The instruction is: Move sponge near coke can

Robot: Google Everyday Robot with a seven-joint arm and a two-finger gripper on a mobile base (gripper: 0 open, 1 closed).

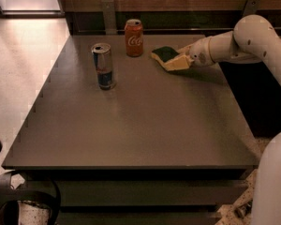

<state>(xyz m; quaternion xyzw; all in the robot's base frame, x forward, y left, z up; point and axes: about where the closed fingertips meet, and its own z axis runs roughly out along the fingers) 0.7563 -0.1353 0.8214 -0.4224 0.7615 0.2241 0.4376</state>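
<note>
The sponge (164, 54), dark green on top with a pale yellow base, is at the back of the table, a short way right of the red coke can (134, 37). The can stands upright near the table's back edge. My gripper (179, 60) reaches in from the right and is opening at the sponge's right end, releasing it at or just above the table top. A small gap separates the sponge from the can.
A slim silver-and-blue can (103, 65) stands upright left of and in front of the coke can. The dark table (140, 125) stretches toward the camera. A wall and rail run behind its back edge. My white arm (253, 36) spans the right side.
</note>
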